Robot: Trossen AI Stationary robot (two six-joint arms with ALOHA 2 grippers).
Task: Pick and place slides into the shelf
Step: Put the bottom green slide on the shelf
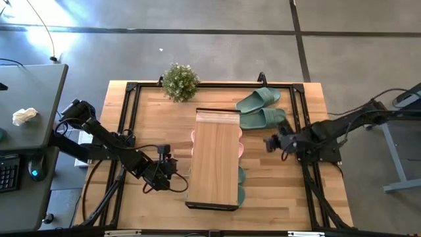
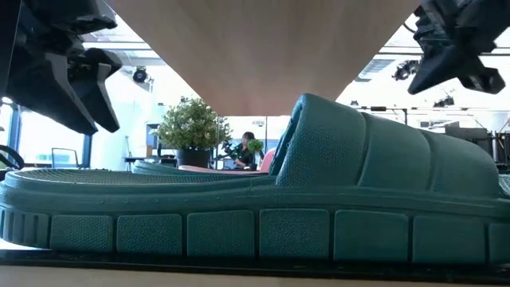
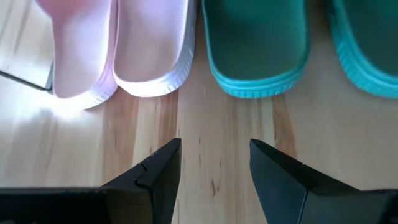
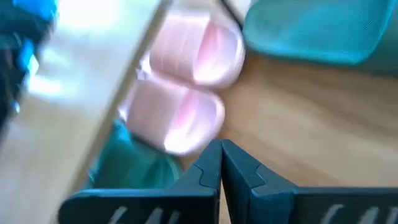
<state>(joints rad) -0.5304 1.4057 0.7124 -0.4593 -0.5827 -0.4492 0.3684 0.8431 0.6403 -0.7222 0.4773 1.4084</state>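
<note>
The light-wood shelf (image 1: 217,158) stands mid-table. Two pale pink slides (image 3: 149,56) and two sage-green slides (image 3: 258,50) lie side by side under its plank on the table; their ends poke out on both long sides (image 4: 196,53). One of the green ones fills the low view (image 2: 255,199). Another green pair (image 1: 262,109) lies on the table by the far right corner. My left gripper (image 3: 214,155) is open, just left of the shelf, facing the slides' ends. My right gripper (image 4: 221,155) is shut, right of the shelf near the pink toes.
A small potted plant (image 1: 179,81) stands at the table's far edge. A black frame (image 1: 125,118) runs along the tabletop's sides. Bare wood lies left of the shelf and near the right edge. A side desk with a keyboard (image 1: 8,172) is beyond the left edge.
</note>
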